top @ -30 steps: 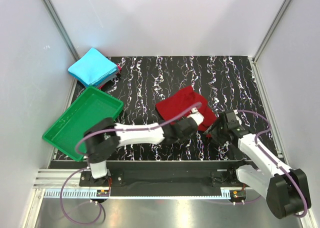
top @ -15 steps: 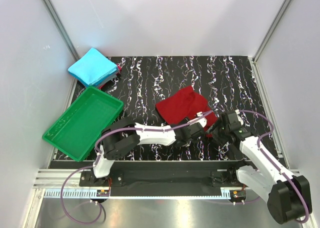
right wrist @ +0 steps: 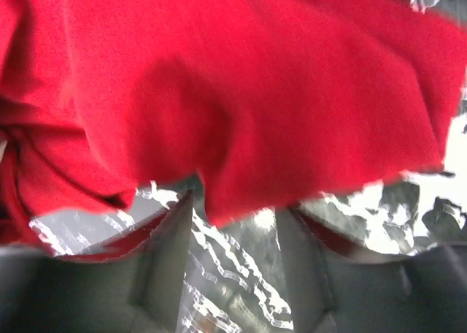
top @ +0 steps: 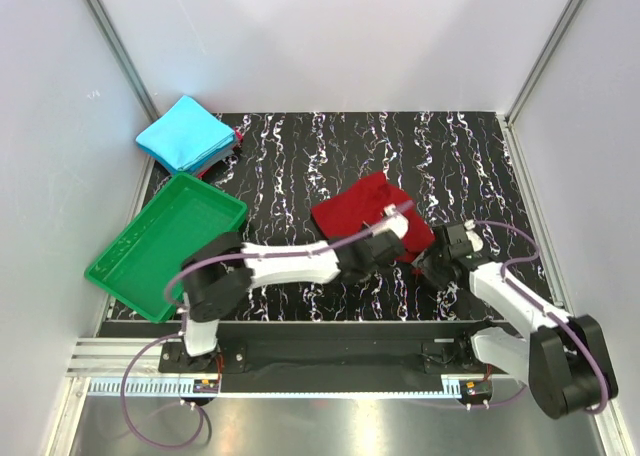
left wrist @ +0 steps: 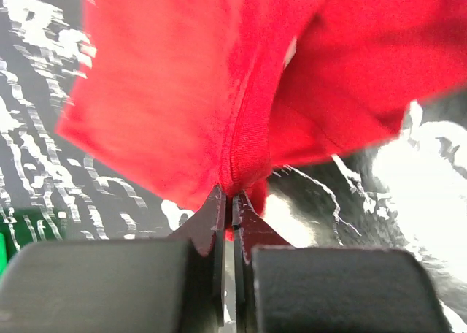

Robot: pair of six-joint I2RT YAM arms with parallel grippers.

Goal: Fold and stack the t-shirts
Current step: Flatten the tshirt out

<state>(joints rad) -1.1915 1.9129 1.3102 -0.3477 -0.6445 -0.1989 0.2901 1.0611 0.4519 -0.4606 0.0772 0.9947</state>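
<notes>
While left gripper (left wrist: 228,201) pinches red t-shirt (top: 365,208): more than two total (cyan t-shirt (top: 185,133) folded).

We see a green plastic tray (top: 165,244) lying askew at the left edge of a black, white-veined tabletop (top: 330,156), with plain white walls (top: 330,46) behind and a metal rail (top: 330,387) in front.
</notes>
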